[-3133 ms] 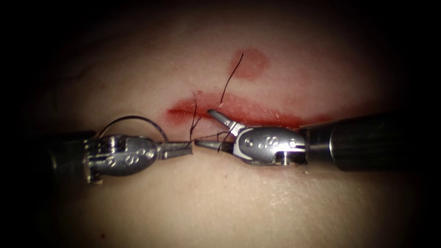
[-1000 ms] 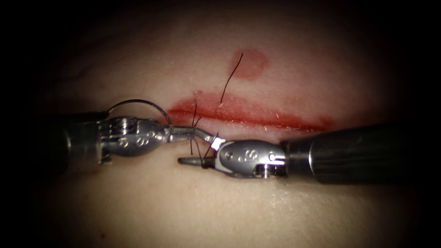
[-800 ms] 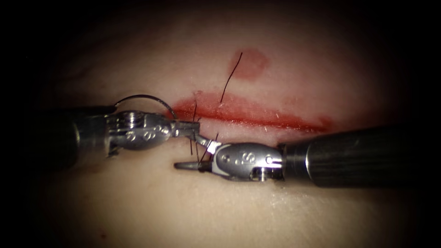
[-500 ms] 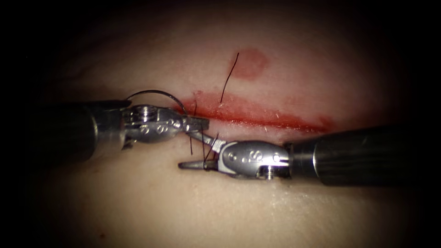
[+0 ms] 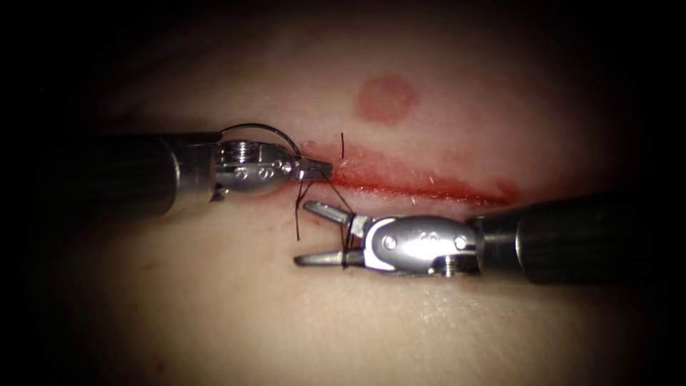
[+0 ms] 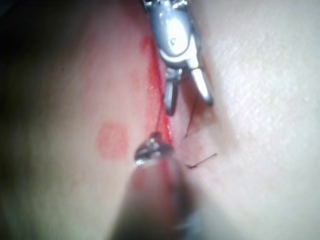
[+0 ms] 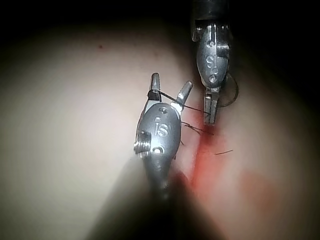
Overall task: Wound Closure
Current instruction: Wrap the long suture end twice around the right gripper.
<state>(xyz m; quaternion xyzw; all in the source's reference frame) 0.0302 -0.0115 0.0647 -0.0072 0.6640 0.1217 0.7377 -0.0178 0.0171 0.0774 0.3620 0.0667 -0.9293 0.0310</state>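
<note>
The left tool (image 5: pixel 314 169) lies at the left end of the cut (image 5: pixel 414 184), its jaws closed on the thread (image 5: pixel 299 214). The needle (image 5: pixel 261 129) arcs over this tool's wrist, clear of the tissue (image 5: pixel 343 322); whether the jaws also pinch the needle's end cannot be told.

The right tool (image 5: pixel 309 234) sits just near of the cut, its jaws spread wide and gripping nothing. Thread is wound around the base of these jaws and runs from there up to the left tool's tip. The cut tail of a finished stitch lies on the skin below that tip, on the near side, and a short thread end (image 5: pixel 342 145) stands up on the cut just right of the left tool.

Red fluid (image 5: pixel 386 99) marks the cut and a round patch on the far side.

In the left wrist view the left tool (image 6: pixel 150 150) rests on the cut with the right tool (image 6: pixel 187 97) beyond it, jaws parted. In the right wrist view thread crosses from the right tool (image 7: pixel 170 87) to the left tool (image 7: pixel 210 116).
</note>
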